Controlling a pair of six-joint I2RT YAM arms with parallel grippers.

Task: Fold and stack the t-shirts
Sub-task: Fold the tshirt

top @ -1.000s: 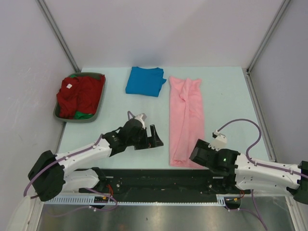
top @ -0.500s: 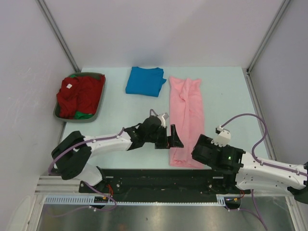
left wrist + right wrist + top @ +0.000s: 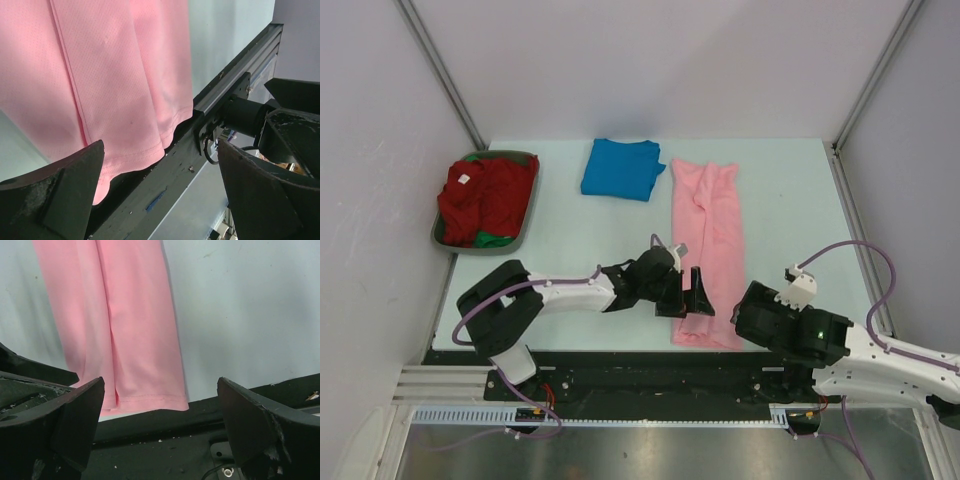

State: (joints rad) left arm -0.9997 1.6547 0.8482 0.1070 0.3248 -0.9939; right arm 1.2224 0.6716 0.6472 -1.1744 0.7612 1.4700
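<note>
A pink t-shirt (image 3: 708, 240), folded lengthwise into a long strip, lies right of centre with its hem at the near table edge. A folded blue t-shirt (image 3: 620, 168) rests at the back. My left gripper (image 3: 694, 294) is open at the left side of the pink hem; in its wrist view the pink shirt (image 3: 115, 75) fills the space ahead of the open left gripper (image 3: 160, 150). My right gripper (image 3: 744, 318) is open just right of the hem. Its wrist view shows the pink hem (image 3: 145, 400) between the fingers of the open right gripper (image 3: 160, 385), nothing held.
A grey tray (image 3: 532, 205) holding red and green clothes sits at the back left. A black rail (image 3: 620, 365) runs along the near table edge, directly under the pink hem. Walls close in the table's left, right and back sides.
My left arm has swung right across the table from the middle to the pink shirt's hem. The right arm has drawn back slightly to the right.
</note>
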